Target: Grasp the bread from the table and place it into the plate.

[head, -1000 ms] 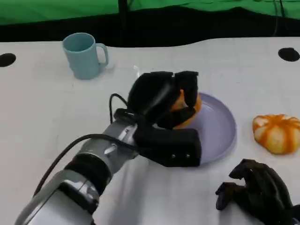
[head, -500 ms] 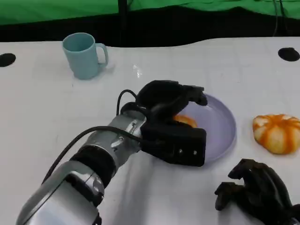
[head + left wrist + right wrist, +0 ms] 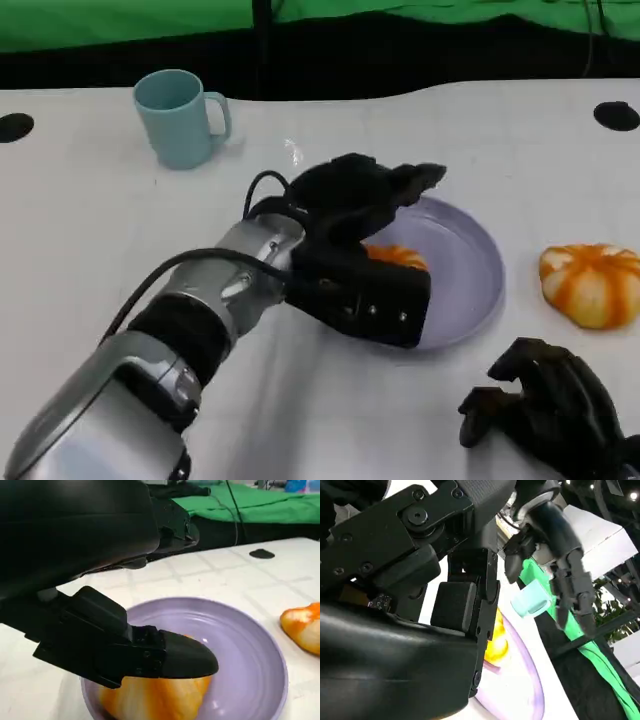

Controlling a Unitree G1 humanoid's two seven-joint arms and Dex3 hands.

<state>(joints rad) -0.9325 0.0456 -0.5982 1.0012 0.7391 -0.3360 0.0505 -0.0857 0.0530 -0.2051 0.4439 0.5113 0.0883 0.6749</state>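
Left hand [image 3: 362, 195], fingers now spread apart, has released the bread [image 3: 397, 257], which lies in the plate [image 3: 470, 270]; right hand [image 3: 545, 410] remains curled.

Bread [image 3: 398, 257] on plate [image 3: 470, 270] (left hand [image 3: 350, 200] above).

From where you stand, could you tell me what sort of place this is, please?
Probably a robot test bench or studio, not a kitchen: a white table backed by a green screen, with only a mug, plate and bread set out.

A robot test lab: green backdrop cloth [image 3: 120, 22] hangs behind the white table [image 3: 80, 220], cables [image 3: 231, 505] trailing beyond the left hand [image 3: 350, 200].
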